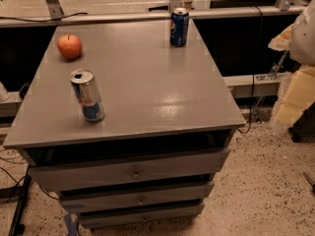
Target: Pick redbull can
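The redbull can [87, 95] stands upright front-left on the cabinet top [147, 82]. The gripper is partly in view, its jaws wide open; its pale shape [301, 38] at right is cut off

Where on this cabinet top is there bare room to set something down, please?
The right half is bare, from the Pepsi can to the front edge, and so is the middle between the apple and that can. The left is tighter: apple and redbull can stand there. The gripper hangs right of the cabinet top.

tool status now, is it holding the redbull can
Tool: partly in view, open and empty; redbull can stands free on the cabinet top.
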`<state>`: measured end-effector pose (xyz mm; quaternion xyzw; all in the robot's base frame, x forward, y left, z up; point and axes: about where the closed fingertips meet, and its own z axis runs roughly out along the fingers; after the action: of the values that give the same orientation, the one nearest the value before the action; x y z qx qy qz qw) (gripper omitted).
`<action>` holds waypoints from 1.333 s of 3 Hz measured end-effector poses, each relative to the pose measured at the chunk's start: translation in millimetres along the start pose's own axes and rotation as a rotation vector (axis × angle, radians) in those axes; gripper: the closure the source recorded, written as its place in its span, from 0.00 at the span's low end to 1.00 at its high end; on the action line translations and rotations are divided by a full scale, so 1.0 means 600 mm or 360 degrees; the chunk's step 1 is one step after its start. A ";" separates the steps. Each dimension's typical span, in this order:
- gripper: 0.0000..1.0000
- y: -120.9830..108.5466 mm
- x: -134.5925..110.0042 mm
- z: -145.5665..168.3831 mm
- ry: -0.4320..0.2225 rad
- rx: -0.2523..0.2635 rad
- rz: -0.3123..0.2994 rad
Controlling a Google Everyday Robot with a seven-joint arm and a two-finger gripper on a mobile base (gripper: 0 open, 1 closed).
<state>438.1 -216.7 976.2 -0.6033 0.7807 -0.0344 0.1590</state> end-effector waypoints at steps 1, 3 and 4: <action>0.00 0.000 0.000 0.000 -0.0001 0.0000 0.0000; 0.00 -0.026 -0.142 0.075 -0.0487 -0.0240 -0.0219; 0.00 0.012 -0.264 0.123 -0.0808 -0.0434 -0.0339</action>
<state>488.0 -53.3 937.4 -0.6868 0.6459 0.2062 0.2619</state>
